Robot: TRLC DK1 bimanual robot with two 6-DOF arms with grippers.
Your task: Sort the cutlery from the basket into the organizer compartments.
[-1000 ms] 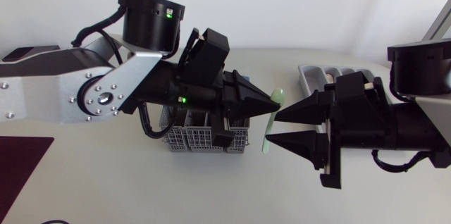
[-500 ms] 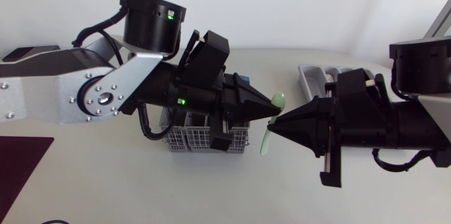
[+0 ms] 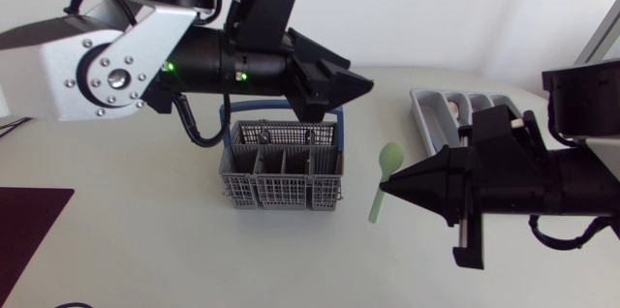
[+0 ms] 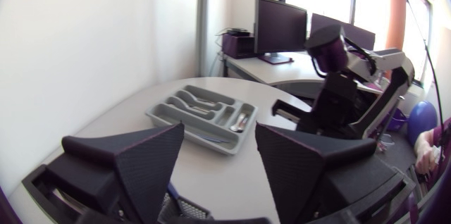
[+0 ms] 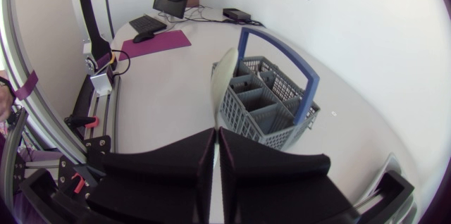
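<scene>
My right gripper is shut on the stem of a pale green spoon, which hangs just right of the grey cutlery basket with its blue handle. In the right wrist view the spoon sticks up from the closed fingertips of the right gripper, with the basket beyond it. My left gripper is open and holds nothing, raised above the basket's far right corner. In the left wrist view the left gripper has its fingers spread, facing the grey organizer.
The organizer lies at the table's far right, partly under my right arm, with some cutlery in its compartments. A dark purple mat sits at the near left corner.
The left gripper let go of the spoon, opened and drew back up and left. The right gripper shut on the spoon and carried it slightly right, away from the basket.
</scene>
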